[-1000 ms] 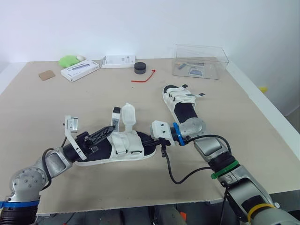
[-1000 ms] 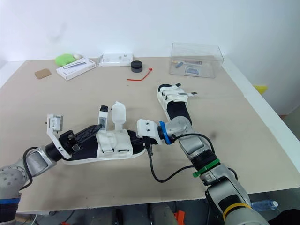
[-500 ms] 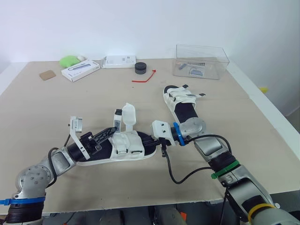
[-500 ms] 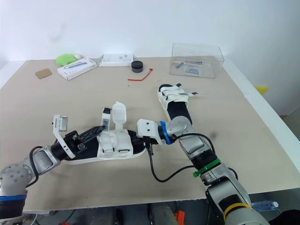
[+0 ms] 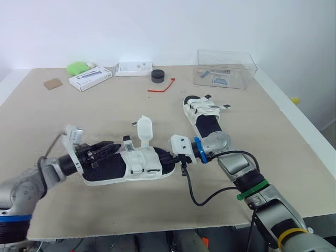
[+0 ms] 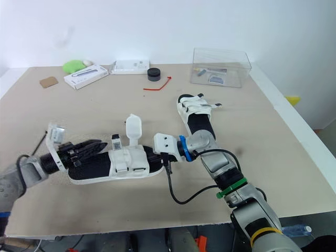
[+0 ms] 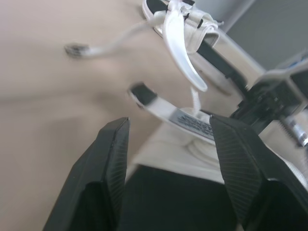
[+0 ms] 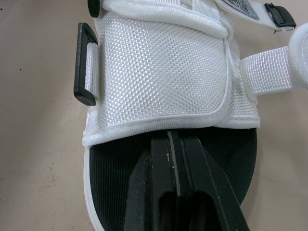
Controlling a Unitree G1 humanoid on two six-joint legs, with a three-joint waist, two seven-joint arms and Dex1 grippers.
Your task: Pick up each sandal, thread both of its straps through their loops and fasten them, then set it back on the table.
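At the table's (image 5: 63, 110) near side, your left gripper (image 5: 105, 150) hangs half open at the sandal's (image 5: 139, 164) heel, gripping nothing. Loose strap (image 5: 144, 128) stands unthreaded. Right gripper (image 8: 174, 140), fingers closed together, presses the toe footbed. Risk: a weak press lets the sandal skid as you pinch the strap.

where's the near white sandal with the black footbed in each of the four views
left eye: near white sandal, front-centre on the beige table.
right eye: sandal front-centre too.
left wrist: sandal beyond the open left gripper.
right wrist: its mesh upper ahead of the shut right gripper.
landmark: its rounded white flap.
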